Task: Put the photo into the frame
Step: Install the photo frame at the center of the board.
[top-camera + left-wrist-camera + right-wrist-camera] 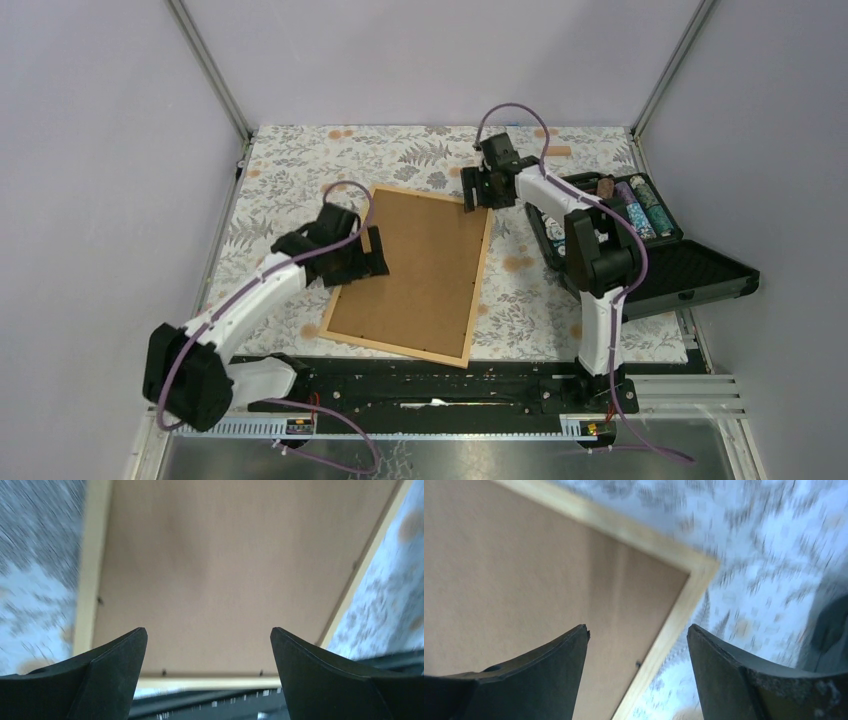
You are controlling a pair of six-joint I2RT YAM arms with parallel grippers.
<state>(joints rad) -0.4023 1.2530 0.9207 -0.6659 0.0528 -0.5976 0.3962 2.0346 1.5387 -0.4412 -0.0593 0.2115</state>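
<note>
Floral tablecloth (300,160): frame (480,280), backing (420,270) up, beneath left gripper (209,635), wide, empty; its corner under right gripper (638,630), spread, empty.

The desk (300,170) wears a grey leaf-patterned cover. At 3 o'clock an open black case (690,275) lies flat, with patterned rolls (640,205) packed in its far half. A small wooden block (556,151) lies at 1 o'clock by the far edge. A brown backing board (425,265) lies flat at the centre.

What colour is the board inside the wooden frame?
Plain mid-brown. The backing board shows best in the top external view.
</note>
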